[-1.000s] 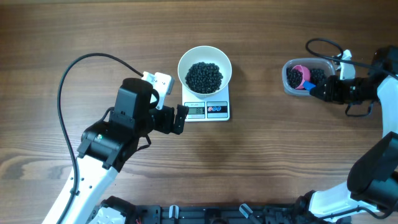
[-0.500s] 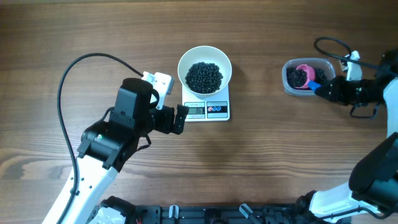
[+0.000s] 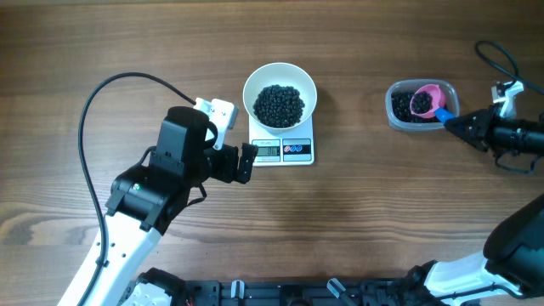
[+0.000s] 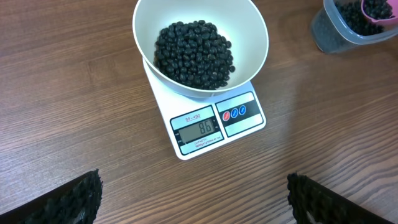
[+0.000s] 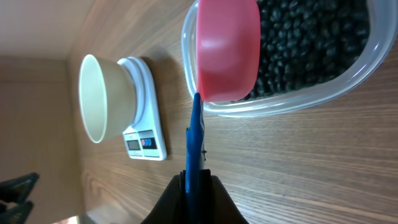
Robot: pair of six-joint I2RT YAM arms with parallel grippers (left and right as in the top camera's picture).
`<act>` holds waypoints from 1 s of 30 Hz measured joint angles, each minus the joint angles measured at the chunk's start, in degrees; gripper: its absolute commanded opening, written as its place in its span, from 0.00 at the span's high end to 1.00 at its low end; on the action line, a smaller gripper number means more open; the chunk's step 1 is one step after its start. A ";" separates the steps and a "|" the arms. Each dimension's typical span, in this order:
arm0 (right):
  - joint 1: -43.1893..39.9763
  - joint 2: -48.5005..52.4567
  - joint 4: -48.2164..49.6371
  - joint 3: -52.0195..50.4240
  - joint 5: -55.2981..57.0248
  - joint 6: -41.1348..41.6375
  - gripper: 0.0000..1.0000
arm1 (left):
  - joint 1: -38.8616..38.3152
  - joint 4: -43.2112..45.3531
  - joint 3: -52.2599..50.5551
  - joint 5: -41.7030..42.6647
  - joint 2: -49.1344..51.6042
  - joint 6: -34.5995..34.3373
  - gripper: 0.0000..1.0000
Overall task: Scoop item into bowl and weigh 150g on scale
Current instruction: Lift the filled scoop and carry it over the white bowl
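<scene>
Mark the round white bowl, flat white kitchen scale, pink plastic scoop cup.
Round white bowl (image 4: pixel 250 43): left wrist view, bare inner wall.
Flat white kitchen scale (image 4: pixel 199 129): left wrist view, grey display.
Pink plastic scoop cup (image 5: pixel 227 53): right wrist view, outer cup wall.

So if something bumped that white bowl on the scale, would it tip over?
Probably not easily: the bowl looks wide, and the beans weigh down its bottom. It only rests on the smooth scale, though, so it might slide, and spilled beans would likely roll.
</scene>
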 measured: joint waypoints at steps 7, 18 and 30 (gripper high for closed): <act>-0.09 0.00 -1.44 0.00 -6.82 0.15 0.96 | 0.00 0.00 0.00 0.00 0.00 0.00 0.00; 11.23 0.00 -0.22 0.00 -20.55 2.75 0.96 | 0.00 0.00 0.00 0.00 0.00 0.00 0.00; 35.06 0.07 22.95 -0.15 -22.01 16.63 0.96 | 0.00 0.00 0.00 -0.02 0.00 0.00 0.00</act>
